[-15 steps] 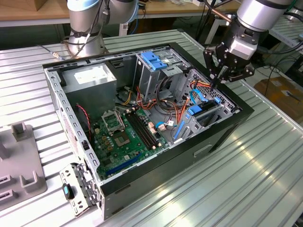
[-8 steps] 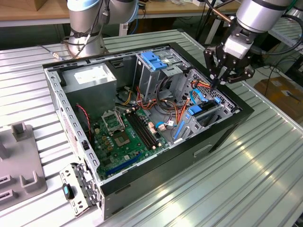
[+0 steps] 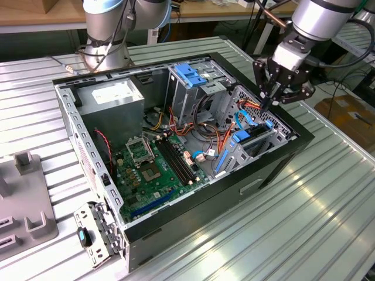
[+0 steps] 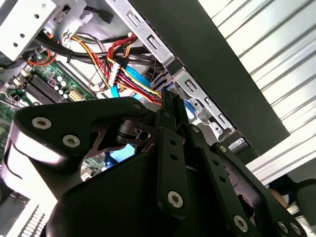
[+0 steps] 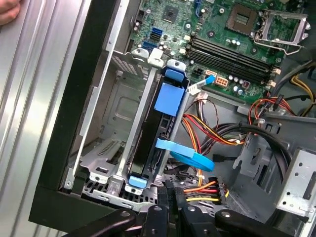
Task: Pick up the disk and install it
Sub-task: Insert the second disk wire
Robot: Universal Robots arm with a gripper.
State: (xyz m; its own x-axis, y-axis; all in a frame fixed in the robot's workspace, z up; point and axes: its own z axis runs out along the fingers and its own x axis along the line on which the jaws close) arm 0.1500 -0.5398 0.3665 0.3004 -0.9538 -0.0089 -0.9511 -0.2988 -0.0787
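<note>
Blue rails frame the disk [image 5: 160,123], which stands on edge in a metal bay [image 5: 106,118] at the front wall of the open computer case [image 3: 275,170]. The gripper [image 3: 265,105] hovers just above that corner, over a bundle of coloured wires [image 5: 212,133], its fingers [image 5: 165,207] drawn narrow and pinched together, holding the wires. Nearby lies the green motherboard [image 3: 155,167].
</note>
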